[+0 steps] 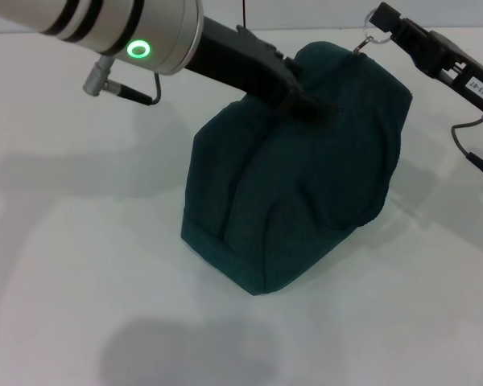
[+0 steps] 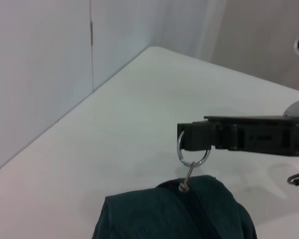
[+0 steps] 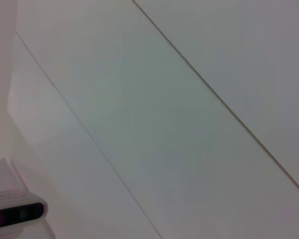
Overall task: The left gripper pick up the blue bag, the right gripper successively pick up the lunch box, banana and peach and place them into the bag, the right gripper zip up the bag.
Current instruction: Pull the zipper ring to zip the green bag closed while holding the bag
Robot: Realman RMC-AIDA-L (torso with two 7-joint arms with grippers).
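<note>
The blue bag (image 1: pixel 298 185) stands on the white table, bulging, with its top seam closed. My left gripper (image 1: pixel 303 101) comes in from the upper left and is shut on the bag's dark handles at the top. My right gripper (image 1: pixel 381 19) hangs at the upper right, shut on the ring zip pull (image 1: pixel 369 39) at the bag's far end. In the left wrist view the right gripper (image 2: pixel 188 138) pinches that ring (image 2: pixel 192 155) just above the bag (image 2: pixel 174 214). The lunch box, banana and peach are out of view.
The white table (image 1: pixel 80 265) spreads around the bag, and its far edge meets a pale wall (image 2: pixel 40 59). Cables hang from the left arm (image 1: pixel 133 92) and the right arm (image 1: pixel 473 157). The right wrist view shows only wall panels and a small device with a pink light (image 3: pixel 12 214).
</note>
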